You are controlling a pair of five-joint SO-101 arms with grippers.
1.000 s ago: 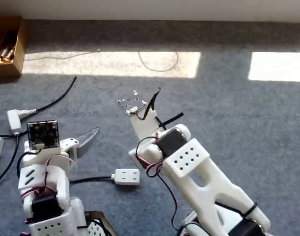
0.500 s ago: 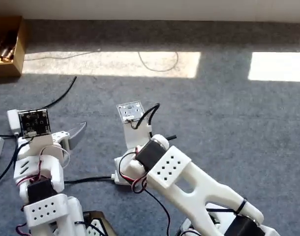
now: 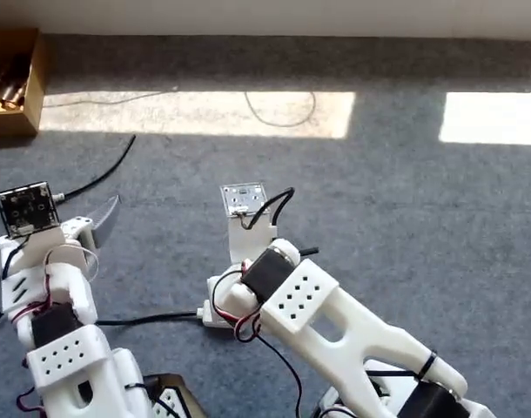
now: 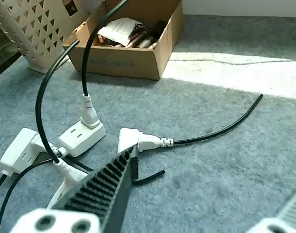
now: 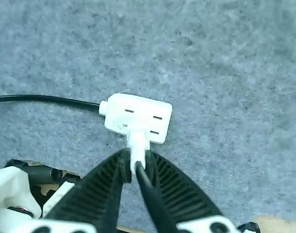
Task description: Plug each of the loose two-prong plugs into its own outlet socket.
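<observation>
In the high view a cardboard box (image 3: 13,87) sits on the carpet (image 3: 440,218) at 10 o'clock. Below it, at 8 o'clock, the left hand (image 3: 91,225) hovers wide open, holding nothing. Just ahead of it lies a plug (image 4: 131,141) on a black cord (image 4: 221,131), seated in a white socket. Two white sockets (image 4: 81,137) lie at the plug's 9 o'clock, each with a plug in it, and a basket (image 4: 31,29) stands beyond. Near 6 o'clock the right hand (image 5: 133,165) is pinched tight on a white plug (image 5: 137,143) that meets a socket (image 5: 137,115). From above, its arm (image 3: 335,322) covers most of that socket.
</observation>
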